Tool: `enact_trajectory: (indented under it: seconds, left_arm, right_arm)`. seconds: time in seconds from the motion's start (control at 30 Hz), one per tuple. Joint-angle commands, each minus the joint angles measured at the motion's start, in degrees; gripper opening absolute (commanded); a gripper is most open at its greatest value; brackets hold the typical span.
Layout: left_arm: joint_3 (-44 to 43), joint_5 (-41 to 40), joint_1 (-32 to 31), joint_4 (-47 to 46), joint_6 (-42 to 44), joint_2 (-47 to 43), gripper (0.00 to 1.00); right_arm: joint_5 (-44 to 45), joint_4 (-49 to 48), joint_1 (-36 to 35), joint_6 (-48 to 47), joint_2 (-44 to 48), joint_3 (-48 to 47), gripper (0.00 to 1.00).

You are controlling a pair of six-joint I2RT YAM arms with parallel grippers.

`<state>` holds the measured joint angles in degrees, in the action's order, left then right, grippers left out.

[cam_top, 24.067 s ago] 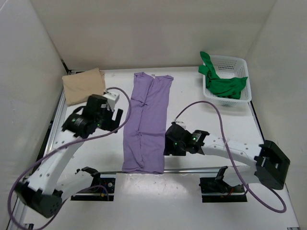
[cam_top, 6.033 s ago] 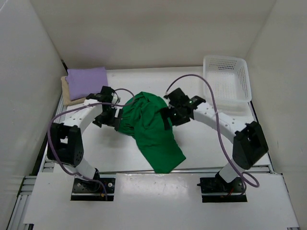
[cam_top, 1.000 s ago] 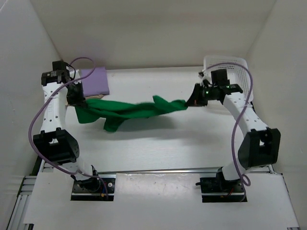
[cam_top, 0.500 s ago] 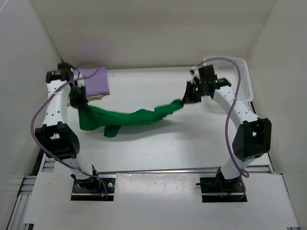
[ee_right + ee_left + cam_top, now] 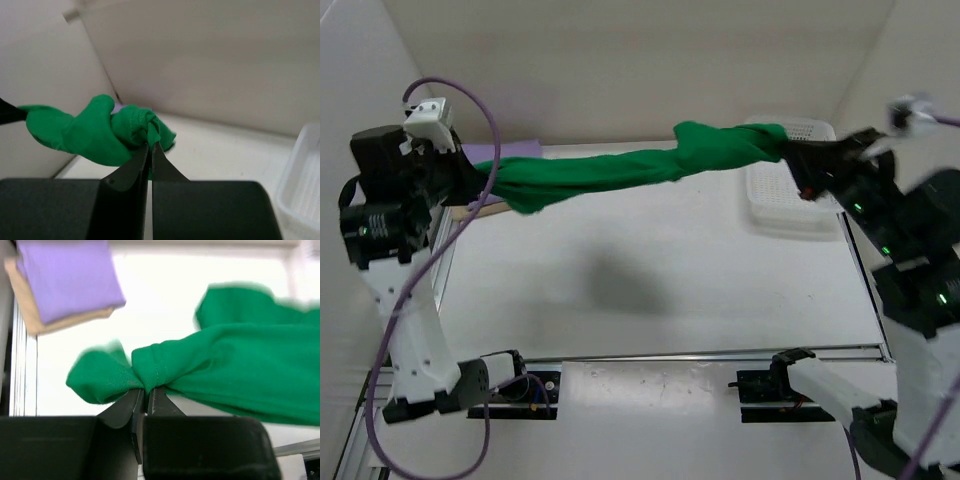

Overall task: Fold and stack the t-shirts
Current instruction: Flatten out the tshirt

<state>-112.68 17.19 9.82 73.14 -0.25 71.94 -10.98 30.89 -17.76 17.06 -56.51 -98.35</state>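
The bright green t-shirt (image 5: 630, 168) hangs stretched in the air high above the table, bunched into a long band between both arms. My left gripper (image 5: 472, 170) is shut on its left end (image 5: 145, 371). My right gripper (image 5: 788, 150) is shut on its right end (image 5: 140, 125). The light purple t-shirt (image 5: 67, 282) lies folded on top of the folded tan t-shirt (image 5: 30, 325) at the table's far left corner; in the top view a purple strip (image 5: 510, 148) and a tan edge show behind the left arm.
A white mesh basket (image 5: 790, 195) stands at the far right of the table, partly behind the green cloth and the right arm. White walls close in at the back and both sides. The arm bases (image 5: 510, 385) sit at the near edge.
Both arms have risen sharply toward the camera, lifting the green t-shirt off the table and pulling it taut between them. Both grips have held.
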Motion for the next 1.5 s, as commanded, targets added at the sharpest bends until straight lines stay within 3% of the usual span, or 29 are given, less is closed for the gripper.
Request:
enact_trajectory:
  seconds: [0.0,0.3,0.47,0.57,0.63,0.67,0.7,0.77,0.8,0.83,0.87,0.93,0.97,1.03,1.1,1.27,1.47]
  left_arm:
    - [-2.79,4.51,0.11,-1.79,0.25,-2.33,0.10]
    - [4.65,13.12,0.11,0.07,0.25,-2.35,0.10]
    - [9.85,14.54,-3.05,1.12,0.25,6.70,0.13]
    - [9.86,14.01,-5.51,1.12,0.25,16.27,0.23]
    - [8.89,15.06,-6.57,1.12,0.25,24.59,0.32]
    - [6.62,15.07,-7.70,0.60,0.25,27.69,0.56]
    - [4.77,15.59,-8.24,0.60,0.25,31.03,0.70]
    - [-1.97,14.90,-8.76,0.60,0.25,40.88,1.00]
    - [-3.93,13.15,-8.77,0.60,0.25,43.43,1.00]
    - [-5.08,7.13,-8.77,-0.27,0.25,45.20,1.00]
    - [-5.09,4.20,-8.77,-0.80,0.25,46.00,1.00]
    - [-0.81,-0.64,-8.25,-2.56,0.25,43.65,1.00]
    - [2.00,-0.67,-7.20,-5.18,0.25,39.11,1.00]
    - [12.01,-0.67,-6.14,-8.88,0.25,33.56,1.00]
    - [20.61,-2.24,-5.61,-13.35,0.25,25.93,1.00]
    - [33.03,-7.51,-5.08,-16.10,0.25,15.70,1.00]
    - [41.57,-13.14,-0.96,-20.32,0.25,5.32,1.00]
  right_arm:
    - [5.01,-4.70,0.00,-1.59,3.86,0.79,0.00]
    - [5.00,-2.07,0.00,2.10,7.39,0.86,0.00]
    - [8.96,0.22,0.00,1.93,-1.39,5.08,0.00]
    - [6.87,1.88,0.00,1.23,-13.68,5.10,0.00]
    - [5.54,5.57,0.00,1.22,-27.55,1.16,0.15]
    - [4.66,7.32,0.00,1.22,-32.82,-1.73,0.44]
    - [3.26,12.82,0.00,2.09,-44.71,-11.42,0.64]
    - [2.72,20.48,0.62,4.29,-57.51,-25.59,0.92]
    - [3.33,24.52,0.62,5.26,-68.45,-33.41,0.96]
    - [3.34,30.74,0.62,6.57,-72.21,-45.85,1.00]
    - [2.21,32.28,0.10,6.58,-74.34,-48.23,1.00]
    - [4.02,28.30,-2.27,6.06,-69.91,-42.15,1.00]
    - [5.34,23.91,-3.32,5.36,-65.61,-25.40,1.00]
    - [6.24,11.81,-6.66,3.78,-52.51,-8.69,1.00]
    - [6.24,9.63,-9.47,3.77,-44.96,5.10,1.00]
    - [7.19,8.40,-15.97,4.91,-38.60,20.01,1.00]
    - [12.10,6.03,-22.84,11.04,-38.59,24.69,1.00]
